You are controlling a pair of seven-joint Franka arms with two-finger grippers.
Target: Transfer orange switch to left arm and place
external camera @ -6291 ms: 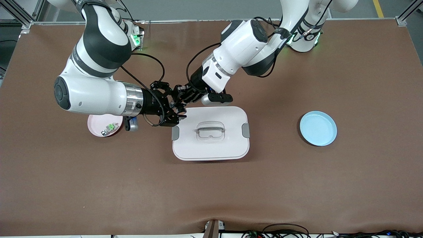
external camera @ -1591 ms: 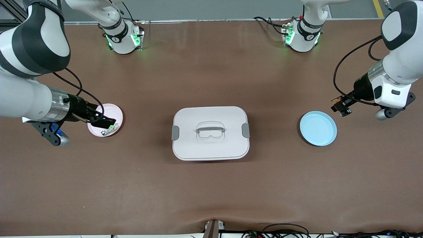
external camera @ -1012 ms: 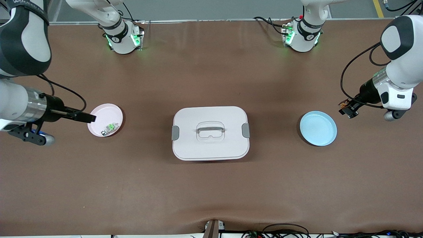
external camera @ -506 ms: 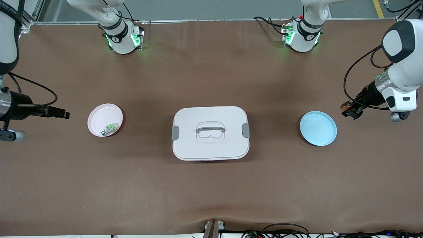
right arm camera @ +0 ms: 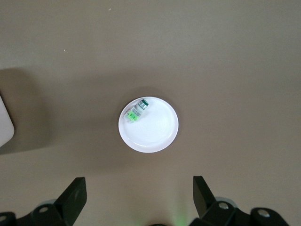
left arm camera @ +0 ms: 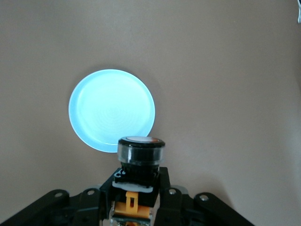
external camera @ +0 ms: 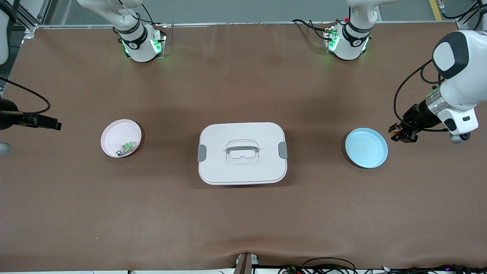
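A: Switch status? Where's the orange switch (left arm camera: 140,149)?

B: Clamped in the left gripper (external camera: 402,132), fingers pressed on its black body, round face pointing out past the tips. It hangs over bare table just beside the blue plate (external camera: 366,147), toward the left arm's end. Likely held out there so it can drop onto that plate.

A: Box?

B: White box (external camera: 242,153) sits mid-table, lid on, well apart from both grippers. My read: it's the obstacle between the two plates, which is why two arms are needed.

A: Right side?

B: Right gripper (right arm camera: 136,197) has its fingers spread wide, nothing between them. It hangs over the right arm's end of the table, with the pink plate (external camera: 121,138) in its wrist view. That arm is drawing away. The green-and-silver switch (external camera: 127,147) lies in the pink plate, near the rim.

A: Any text, brands?

B: None readable. No labels visible on the box, the plates or the switch.
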